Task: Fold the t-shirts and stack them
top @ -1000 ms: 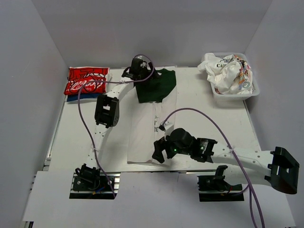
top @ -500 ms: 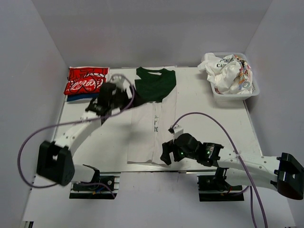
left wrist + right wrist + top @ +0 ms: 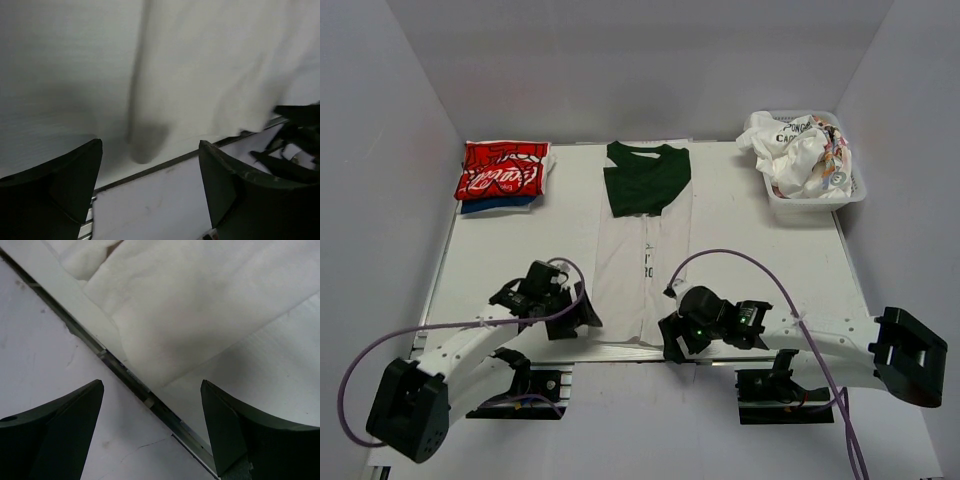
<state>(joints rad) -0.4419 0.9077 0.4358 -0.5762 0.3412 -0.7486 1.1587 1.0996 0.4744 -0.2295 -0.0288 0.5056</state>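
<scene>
The off-white t-shirt (image 3: 632, 285) lay as a long strip down the middle of the table (image 3: 770, 260), with its hem at the near edge and its dark green collar and sleeves at the far end. The left gripper (image 3: 150, 145) and the right gripper (image 3: 152, 385) were wide open and empty at the hem corners, with bare table on both sides.

White plastic basket (image 3: 820, 204) at the bench's (image 3: 750, 240) far-right corner, its right side slightly past the bench edge.
</scene>
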